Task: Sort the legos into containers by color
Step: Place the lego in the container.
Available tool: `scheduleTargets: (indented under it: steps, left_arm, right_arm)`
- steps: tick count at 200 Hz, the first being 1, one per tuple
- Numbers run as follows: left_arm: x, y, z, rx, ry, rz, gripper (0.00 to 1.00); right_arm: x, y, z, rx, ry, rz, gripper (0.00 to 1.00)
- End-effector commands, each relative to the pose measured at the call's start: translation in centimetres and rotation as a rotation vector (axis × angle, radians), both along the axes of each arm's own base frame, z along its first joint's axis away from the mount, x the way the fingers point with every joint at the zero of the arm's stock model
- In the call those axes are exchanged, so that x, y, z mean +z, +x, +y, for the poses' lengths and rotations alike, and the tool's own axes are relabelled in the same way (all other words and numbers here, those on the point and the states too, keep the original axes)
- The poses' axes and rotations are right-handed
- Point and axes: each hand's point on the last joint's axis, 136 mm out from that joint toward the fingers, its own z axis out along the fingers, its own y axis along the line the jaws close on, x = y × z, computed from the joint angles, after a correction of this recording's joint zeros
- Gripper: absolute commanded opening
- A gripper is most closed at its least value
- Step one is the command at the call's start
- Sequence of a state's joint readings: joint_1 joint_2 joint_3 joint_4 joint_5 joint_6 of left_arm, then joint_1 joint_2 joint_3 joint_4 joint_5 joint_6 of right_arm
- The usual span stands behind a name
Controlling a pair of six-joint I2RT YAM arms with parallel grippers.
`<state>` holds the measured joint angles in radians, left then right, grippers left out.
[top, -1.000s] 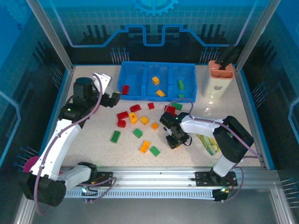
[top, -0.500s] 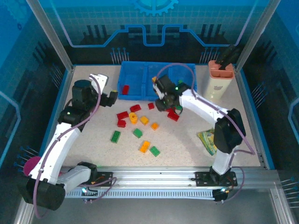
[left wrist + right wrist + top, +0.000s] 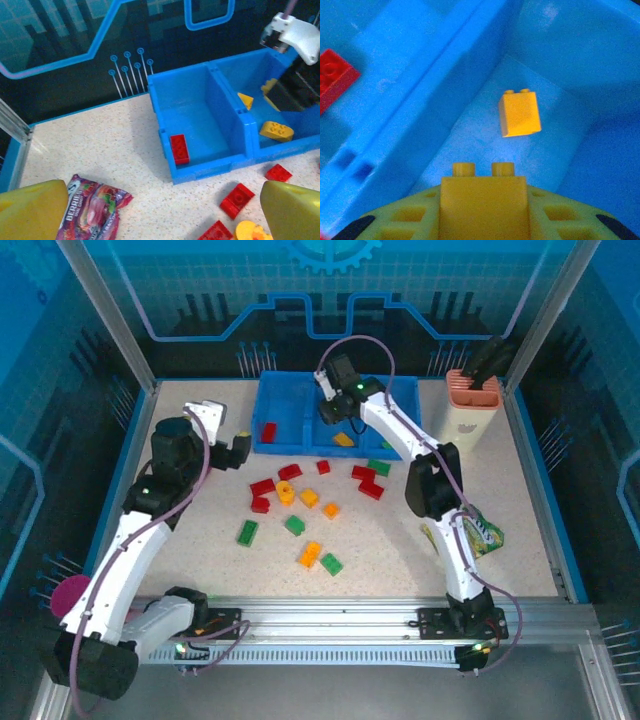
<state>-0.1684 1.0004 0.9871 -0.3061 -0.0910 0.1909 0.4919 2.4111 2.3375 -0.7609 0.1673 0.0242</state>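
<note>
Overhead view of a speckled table (image 3: 200, 530) with a shallow blue bin (image 3: 300, 447) at 12 o'clock, split into three compartments. The right arm stretches up to the bin. Its right gripper (image 3: 482, 200) is clamped on a yellow brick (image 3: 483, 197), studs pointing away, hanging over the middle compartment (image 3: 470, 135). A second yellow brick (image 3: 520, 114) lies on that compartment's floor, just past the held one toward 12 o'clock. A red brick (image 3: 268, 431) sits in the left compartment (image 3: 195, 120).

The left gripper (image 3: 235, 445) hovers at 10 o'clock near the bin's left end, fingers spread wide with nothing between them.

Loose bricks (image 3: 300, 500), red, orange-yellow and green, lie scattered across the table's centre.

The bricks look light, hard and rigid, unlikely to break if dropped. Their smooth sides may slip, so the best hold is probably a pinch across two flat opposite walls, below the studs.
</note>
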Motion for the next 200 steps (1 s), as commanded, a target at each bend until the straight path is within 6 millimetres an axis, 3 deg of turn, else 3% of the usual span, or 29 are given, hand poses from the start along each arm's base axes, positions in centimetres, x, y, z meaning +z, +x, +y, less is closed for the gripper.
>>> scheduleTargets:
  steps: [1,36,70,89,91,98,125,155,176,200]
  left_arm:
    - [-1.3,-0.7,-1.7,-0.068,-0.069,0.111,0.99]
    - [-3.2,-2.4,-2.3,-0.045,-0.139,0.234,0.99]
    - [-6.0,-5.5,-4.9,-0.062,-0.204,0.377,0.99]
    - [-8.5,-7.7,-7.7,-0.089,-0.235,0.491,0.99]
    - [-8.9,-8.0,-8.0,-0.091,-0.236,0.505,0.99]
    - [-10.2,-9.0,-9.1,-0.102,-0.234,0.552,0.99]
    - [-15.1,-12.5,-11.4,-0.092,-0.17,0.694,0.99]
    - [-18.0,-14.8,-13.1,-0.099,-0.131,0.732,0.98]
    - [-19.4,-15.7,-14.0,-0.119,-0.118,0.756,0.96]
    - [-20.3,-15.5,-14.7,-0.124,-0.115,0.752,0.95]
  right_arm:
    - [-0.9,0.8,-0.2,0.015,-0.003,0.018,0.39]
    - [-1.1,0.6,-0.4,0.023,0.01,0.028,0.46]
    - [-0.1,-0.2,-0.6,0.048,0.037,0.023,0.52]
    - [1.6,-0.7,-0.9,0.061,0.046,0.002,0.54]
    - [2.9,-0.9,-0.9,0.064,0.055,-0.016,0.54]
    - [4.5,-1.3,-1.1,0.067,0.065,-0.038,0.55]
    - [10.4,-4.2,-2.8,0.067,0.12,-0.104,0.59]
    - [15.0,-8.7,-5.6,0.048,0.184,-0.148,0.65]
    - [15.5,-11.4,-7.5,0.006,0.207,-0.151,0.65]
    - [13.5,-14.1,-8.7,-0.03,0.221,-0.098,0.66]
